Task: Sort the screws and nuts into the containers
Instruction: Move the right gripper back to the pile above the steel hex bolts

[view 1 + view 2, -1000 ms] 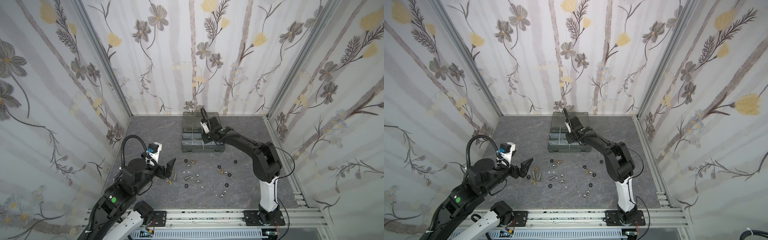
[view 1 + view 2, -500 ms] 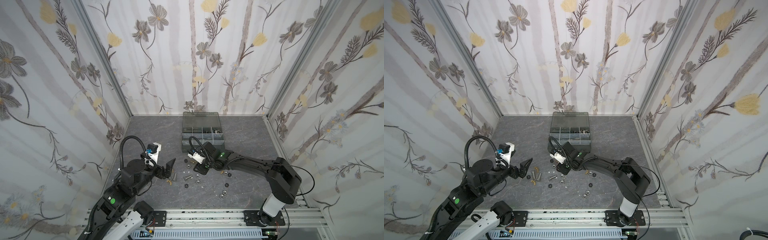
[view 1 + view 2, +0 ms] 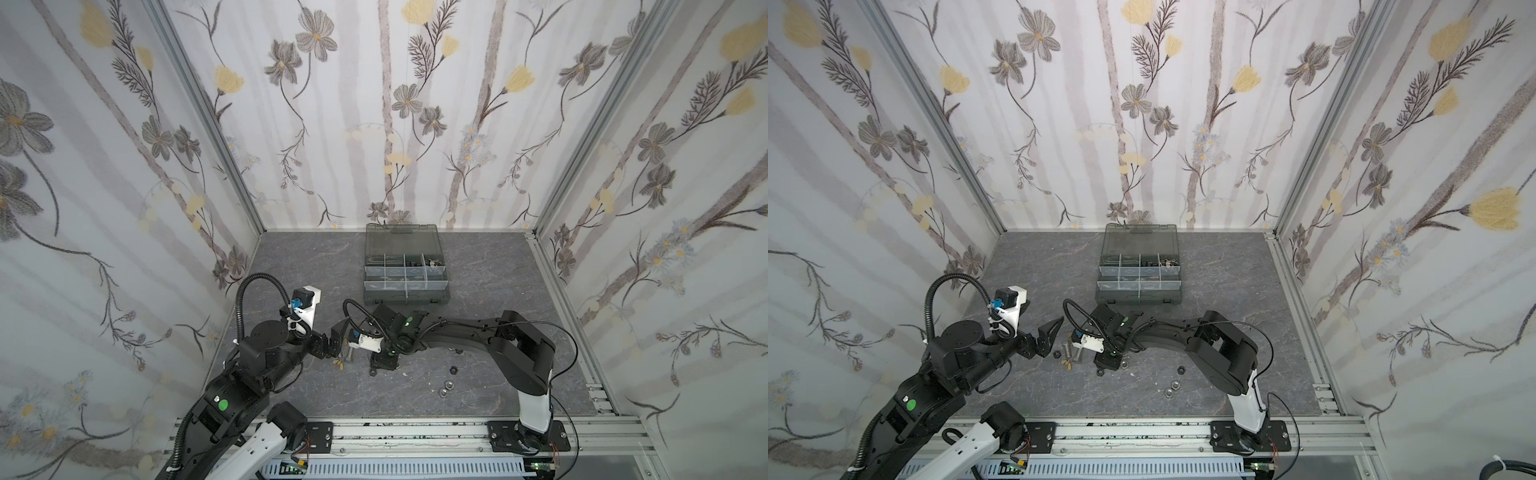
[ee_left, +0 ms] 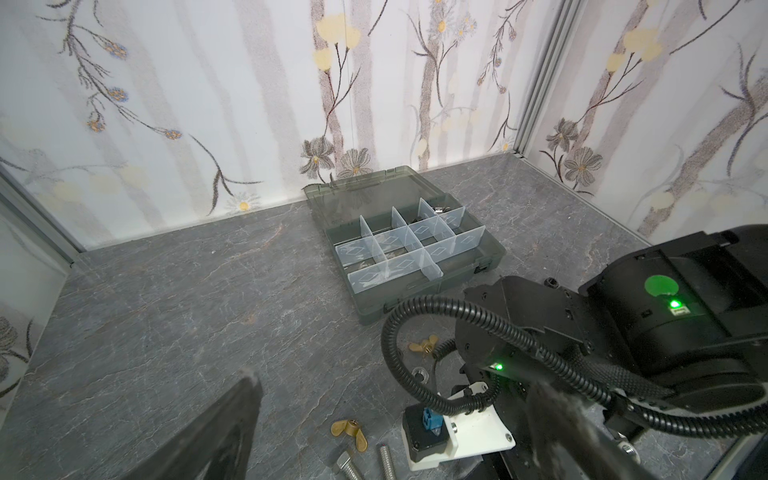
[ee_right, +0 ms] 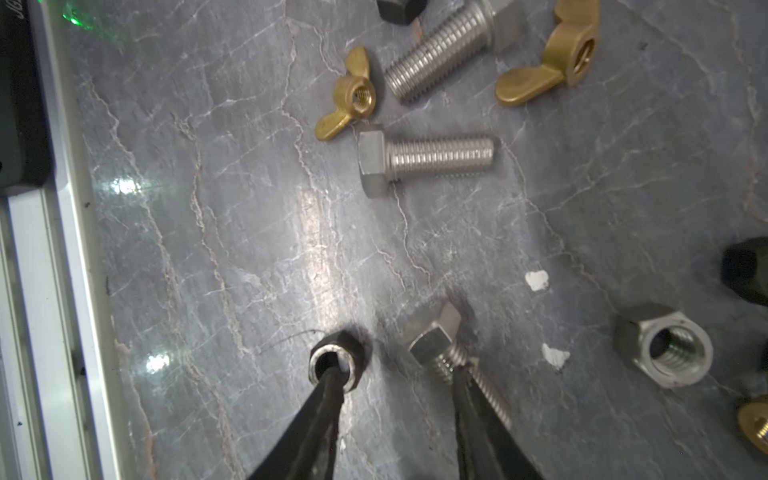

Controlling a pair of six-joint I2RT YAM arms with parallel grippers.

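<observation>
While the right hand (image 5: pixel 395 368) gapes released, its fingertips (image 5: pixel 328 399) touch a dark nut (image 5: pixel 356 348) and silver screw (image 5: pixel 434 332).

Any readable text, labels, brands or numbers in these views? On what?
None legible.
Faint print on the black part in the right wrist view: too blurred to read.
Clear dividers of the organiser case: diamond outlines, no words.
Round green sticker: blank.

Bare floor (image 5: pixel 386 399) lies between a dark nut (image 5: pixel 334 359) and a silver bolt (image 5: pixel 436 340).
</observation>
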